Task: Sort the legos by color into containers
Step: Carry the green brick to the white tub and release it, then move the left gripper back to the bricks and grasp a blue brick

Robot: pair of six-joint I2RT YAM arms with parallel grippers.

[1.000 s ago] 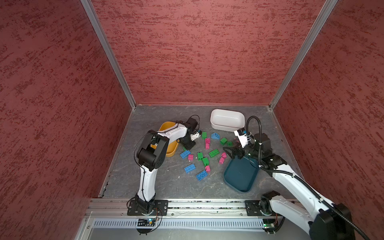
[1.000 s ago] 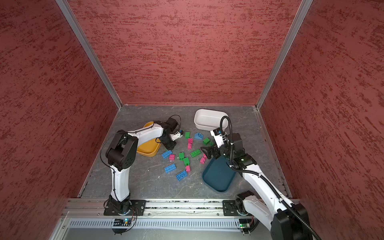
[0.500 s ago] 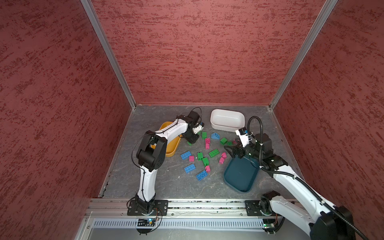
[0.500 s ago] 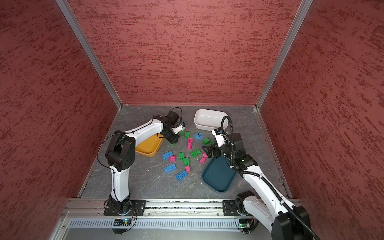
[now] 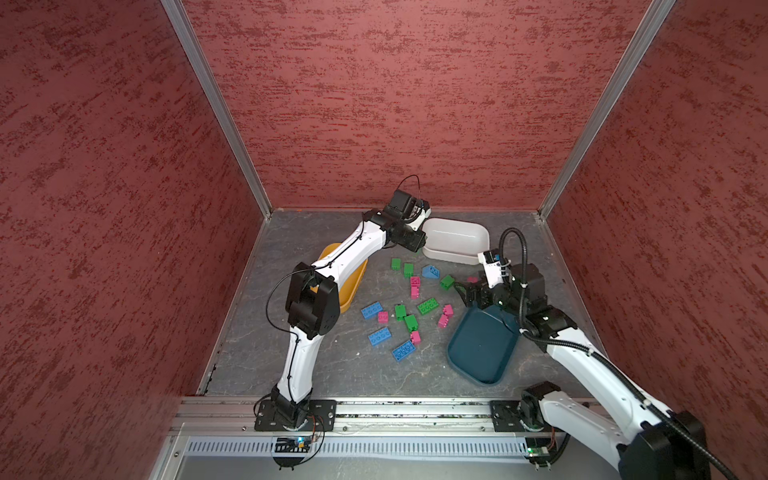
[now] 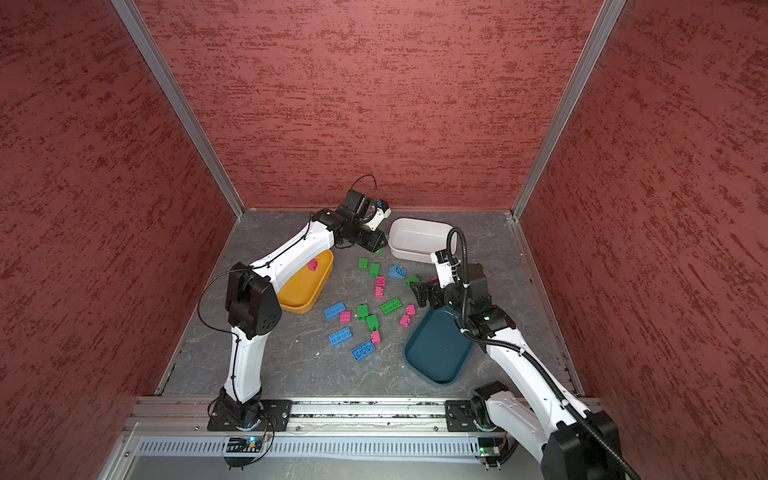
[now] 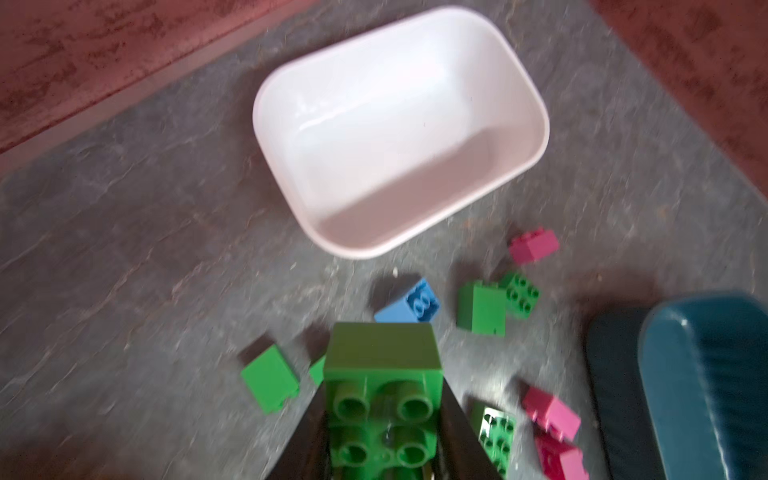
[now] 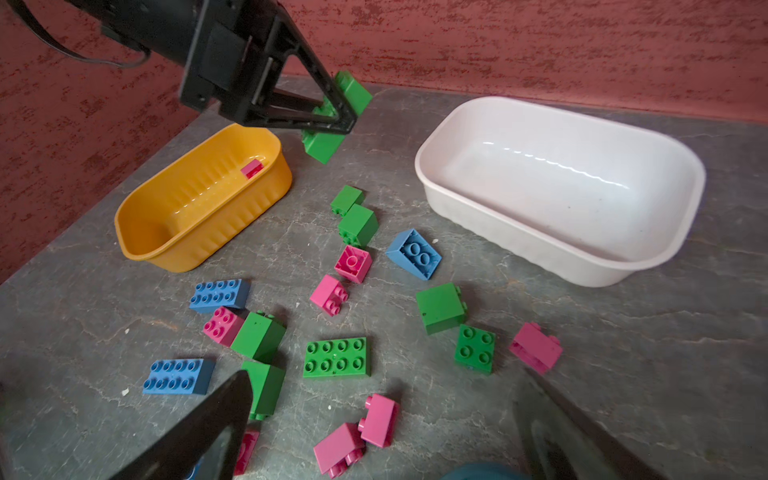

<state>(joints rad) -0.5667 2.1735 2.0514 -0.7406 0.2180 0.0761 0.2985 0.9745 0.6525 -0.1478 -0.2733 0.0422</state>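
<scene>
My left gripper (image 7: 382,436) is shut on a green lego (image 7: 381,374) and holds it in the air beside the white container (image 5: 455,239), which is empty. In the right wrist view this held green lego (image 8: 351,93) hangs above the floor. The yellow-orange container (image 6: 303,291) holds one pink lego (image 6: 312,264). The teal container (image 5: 482,345) is empty. Several green, pink and blue legos lie loose between the containers, among them a blue sloped one (image 8: 414,253). My right gripper (image 8: 384,386) stands open above two pink legos (image 8: 357,432) near the teal container's far end.
Red walls close in the floor on three sides, with a metal rail (image 5: 374,409) along the front. My left arm (image 5: 353,249) arches over the yellow-orange container. Two long blue bricks (image 8: 220,294) lie near that container.
My left gripper has risen from the bricks beside the yellow-orange container and swung back and right toward the white container. The right arm has hardly moved.
</scene>
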